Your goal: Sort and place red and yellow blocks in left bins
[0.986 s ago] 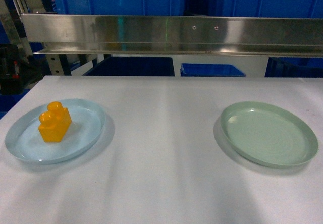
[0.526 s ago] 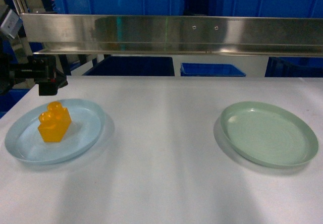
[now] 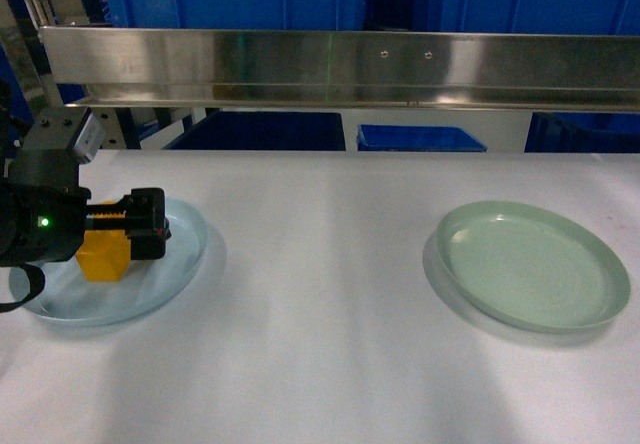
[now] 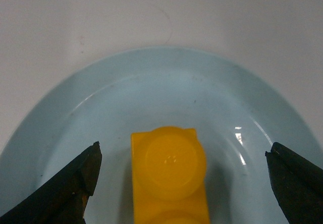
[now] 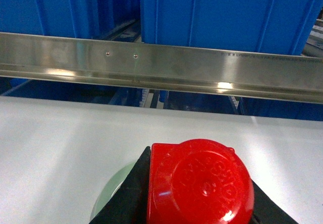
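Note:
The yellow block (image 3: 102, 257) stands on a pale blue plate (image 3: 185, 254) at the table's left. My left gripper (image 3: 152, 228) hovers over it and hides its top in the head view. In the left wrist view the gripper (image 4: 182, 149) is open, its black fingertips (image 4: 81, 176) well apart on either side of the yellow block (image 4: 169, 176), touching nothing. My right gripper (image 5: 199, 178) is shut on the red block (image 5: 199, 183), stud facing the camera; it is out of the head view. Blue bins (image 3: 421, 139) sit beyond the table's far edge.
An empty pale green plate (image 3: 530, 264) lies at the table's right; a sliver of it (image 5: 108, 199) shows under the right gripper. A steel rail (image 3: 340, 64) runs across the back, with large blue crates (image 5: 227, 12) behind it.
My left arm has come in from the left edge and moved right and down, and now sits over the plate with its open jaws straddling the yellow block. The plates and block have not moved.

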Robot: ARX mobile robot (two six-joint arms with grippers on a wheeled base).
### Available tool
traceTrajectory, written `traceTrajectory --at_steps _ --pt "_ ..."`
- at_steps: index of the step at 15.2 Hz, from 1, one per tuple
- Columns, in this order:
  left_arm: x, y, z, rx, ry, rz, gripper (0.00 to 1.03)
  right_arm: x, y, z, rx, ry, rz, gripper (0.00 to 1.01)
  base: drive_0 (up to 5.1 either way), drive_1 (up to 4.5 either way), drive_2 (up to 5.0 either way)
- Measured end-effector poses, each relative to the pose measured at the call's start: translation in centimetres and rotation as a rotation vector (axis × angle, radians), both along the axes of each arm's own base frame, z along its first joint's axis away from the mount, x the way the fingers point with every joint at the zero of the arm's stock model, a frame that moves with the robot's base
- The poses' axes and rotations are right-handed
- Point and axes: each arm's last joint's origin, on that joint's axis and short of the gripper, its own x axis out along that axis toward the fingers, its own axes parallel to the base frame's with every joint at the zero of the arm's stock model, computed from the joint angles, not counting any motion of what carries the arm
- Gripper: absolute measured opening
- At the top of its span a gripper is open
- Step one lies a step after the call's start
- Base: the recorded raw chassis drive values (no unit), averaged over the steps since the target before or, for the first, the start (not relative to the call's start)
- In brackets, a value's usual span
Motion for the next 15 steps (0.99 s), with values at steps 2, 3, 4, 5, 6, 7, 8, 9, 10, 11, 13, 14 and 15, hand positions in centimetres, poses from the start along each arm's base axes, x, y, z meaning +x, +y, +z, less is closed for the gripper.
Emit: traceTrajectory --at_steps 2,3,4,5,6,7,8,9,10,11,13,14,15 --pt "0.0 0.0 -1.0 0.003 0.018 0.016 0.98 0.0 0.0 0.0 0.0 0.0 0.0 0.27 0.0 0.0 0.0" --pt "-0.1 0.0 -1.3 0.003 0.028 0.018 0.98 0.0 0.0 0.0 0.0 0.0 0.0 0.27 0.0 0.0 0.0" --pt "0.0 0.0 -1.5 0.006 0.027 0.018 0.98 0.0 0.0 0.0 0.0 0.0 0.0 0.27 0.0 0.0 0.0" --pt "0.0 0.0 -1.6 0.008 0.026 0.026 0.89 0.0 0.0 0.0 0.0 0.0 0.0 0.27 0.0 0.0 0.0" --pt "0.0 -0.1 -1.6 0.005 0.026 0.021 0.77 0.0 0.0 0.0 0.0 0.0 0.0 0.27 0.0 0.0 0.0" --pt "0.0 -0.1 -1.6 0.004 0.027 0.02 0.69 0.0 0.0 0.0 0.0 0.0 0.0 0.27 0.0 0.0 0.0" --pt "-0.1 -0.2 -1.6 0.005 0.025 0.02 0.6 0.0 0.0 0.0 0.0 0.0 0.0 0.27 0.0 0.0 0.0" --pt "-0.1 -0.3 -1.6 -0.002 0.027 0.024 0.51 0.0 0.0 0.0 0.0 0.0 0.0 0.27 0.0 0.0 0.0" --pt "-0.4 -0.3 -1.3 -0.002 0.027 0.027 0.41 0.0 0.0 0.0 0.0 0.0 0.0 0.27 0.0 0.0 0.0" --pt "-0.7 -0.4 -1.0 -0.002 0.023 0.026 0.34 0.0 0.0 0.0 0.0 0.0 0.0 0.27 0.0 0.0 0.0" --pt "-1.1 -0.4 0.0 -0.004 -0.003 0.031 0.29 0.0 0.0 0.0 0.0 0.0 0.0 0.27 0.0 0.0 0.0" --pt "-1.2 -0.4 0.6 -0.007 -0.024 0.028 0.29 0.0 0.0 0.0 0.0 0.0 0.0 0.27 0.0 0.0 0.0" --pt "-1.4 -0.4 1.4 -0.006 -0.048 0.027 0.28 0.0 0.0 0.0 0.0 0.0 0.0 0.27 0.0 0.0 0.0"
